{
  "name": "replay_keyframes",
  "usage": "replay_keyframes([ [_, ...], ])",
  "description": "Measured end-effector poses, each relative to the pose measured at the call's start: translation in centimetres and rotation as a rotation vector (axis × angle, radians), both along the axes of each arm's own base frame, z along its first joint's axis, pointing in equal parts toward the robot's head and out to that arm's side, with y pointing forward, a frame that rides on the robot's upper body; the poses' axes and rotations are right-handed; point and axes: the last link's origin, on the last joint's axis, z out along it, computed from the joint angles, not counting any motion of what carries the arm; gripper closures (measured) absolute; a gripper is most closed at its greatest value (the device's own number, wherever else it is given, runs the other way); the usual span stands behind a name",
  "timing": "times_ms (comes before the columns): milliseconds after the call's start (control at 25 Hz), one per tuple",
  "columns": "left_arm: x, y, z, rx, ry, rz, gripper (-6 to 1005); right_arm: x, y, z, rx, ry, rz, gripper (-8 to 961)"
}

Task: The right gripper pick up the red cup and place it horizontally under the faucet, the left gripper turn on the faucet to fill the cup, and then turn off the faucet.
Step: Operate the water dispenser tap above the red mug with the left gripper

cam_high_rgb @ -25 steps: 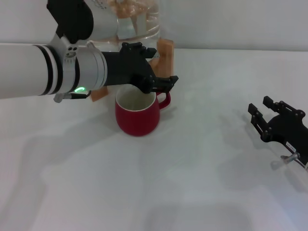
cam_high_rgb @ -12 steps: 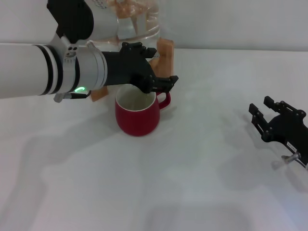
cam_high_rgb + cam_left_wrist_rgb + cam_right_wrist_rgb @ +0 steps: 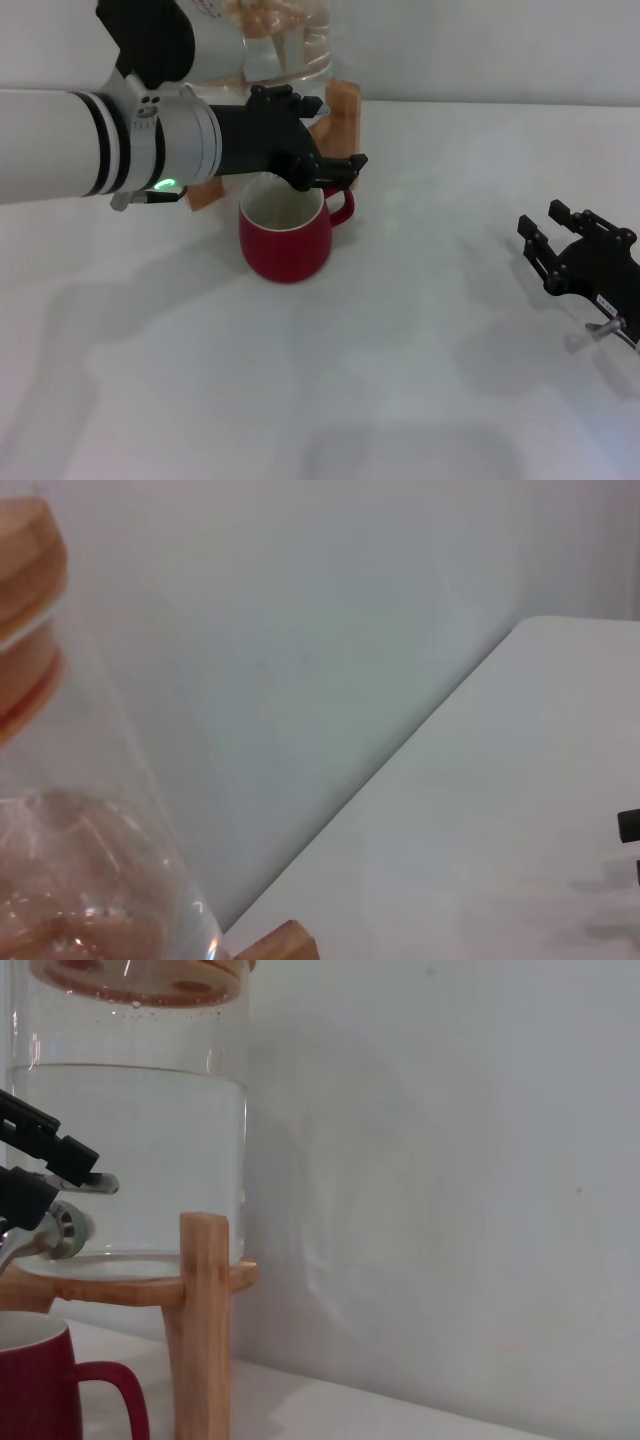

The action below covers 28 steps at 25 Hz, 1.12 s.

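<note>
The red cup [image 3: 286, 240] stands upright on the white table in front of the jug's wooden stand [image 3: 345, 110], its handle toward the robot's right. My left gripper [image 3: 335, 165] reaches in from the left just above the cup's rim. In the right wrist view its black fingers [image 3: 45, 1140] are open at the chrome lever of the faucet [image 3: 58, 1228], which sits over the red cup [image 3: 40, 1390]. The head view hides the faucet behind the gripper. My right gripper [image 3: 545, 222] rests open and empty at the table's right side, far from the cup.
The clear water jug [image 3: 130, 1150] on its wooden stand [image 3: 205, 1310] stands at the back of the table against a pale wall. The jug [image 3: 70, 880] also fills the near side of the left wrist view.
My left gripper has shifted very slightly up and back at the faucet. The cup and the right gripper have stayed put.
</note>
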Motion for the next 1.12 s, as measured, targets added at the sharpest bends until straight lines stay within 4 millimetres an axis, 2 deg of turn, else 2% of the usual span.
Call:
replay_keyframes([
  [1120, 0.16, 0.13, 0.07, 0.016, 0.000, -0.009, 124, 0.02, 0.05, 0.04, 0.001, -0.003, 0.001, 559],
])
